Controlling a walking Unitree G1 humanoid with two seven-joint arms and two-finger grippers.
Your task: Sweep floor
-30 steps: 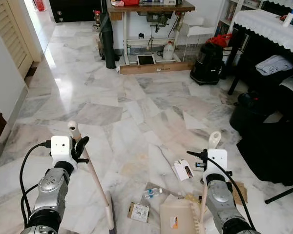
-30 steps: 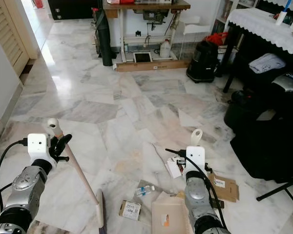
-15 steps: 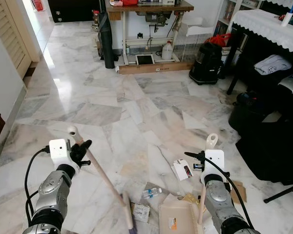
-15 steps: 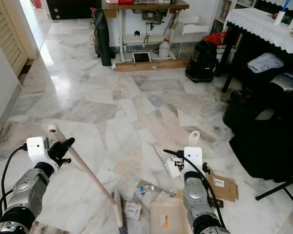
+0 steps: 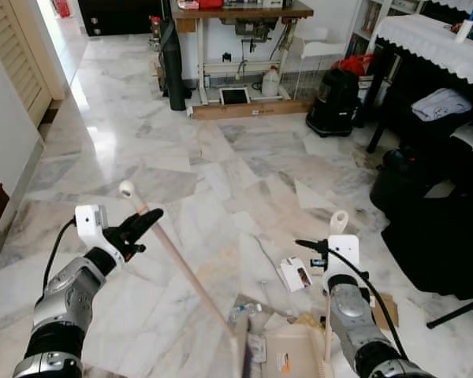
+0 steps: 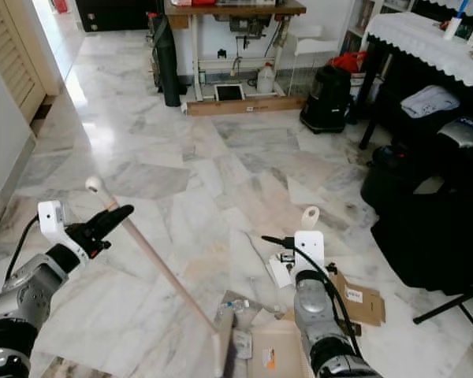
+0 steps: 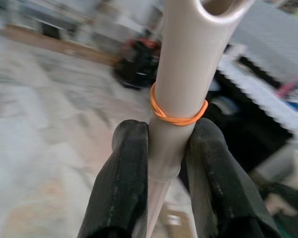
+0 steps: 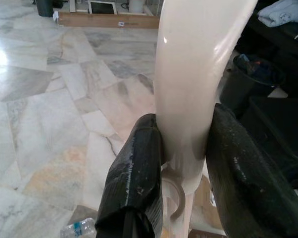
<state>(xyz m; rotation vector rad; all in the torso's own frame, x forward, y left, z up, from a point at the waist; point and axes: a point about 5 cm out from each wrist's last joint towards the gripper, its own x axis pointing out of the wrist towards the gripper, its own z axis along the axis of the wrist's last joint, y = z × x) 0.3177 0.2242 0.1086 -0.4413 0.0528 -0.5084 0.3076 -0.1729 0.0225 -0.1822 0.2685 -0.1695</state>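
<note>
My left gripper [image 5: 144, 224] is shut on the beige broom handle [image 5: 181, 268], just below an orange rubber band [image 7: 178, 117]. The handle slants down and right to the broom head [image 5: 241, 356], which sits against the beige dustpan [image 5: 293, 360] at the lower edge. My right gripper [image 8: 185, 124] is shut on the dustpan's upright handle [image 5: 338, 224]. Litter lies by the pan: a small plastic bottle [image 5: 248, 312], a small printed box [image 6: 241, 343], a paper card [image 5: 296, 273] and brown cardboard [image 5: 386, 310].
Black bags [image 5: 437, 236] and a table with a white lace cloth [image 5: 430, 39] crowd the right side. A black vacuum cleaner [image 5: 335, 102] and a sewing table [image 5: 240, 12] stand at the back. A white wall [image 5: 8, 130] bounds the left. Marble floor [image 5: 181, 157] stretches ahead.
The broom head has swept right across the floor to the dustpan's mouth, pushing the small box along. My left gripper has risen and tilted the handle. The right gripper stays put.
</note>
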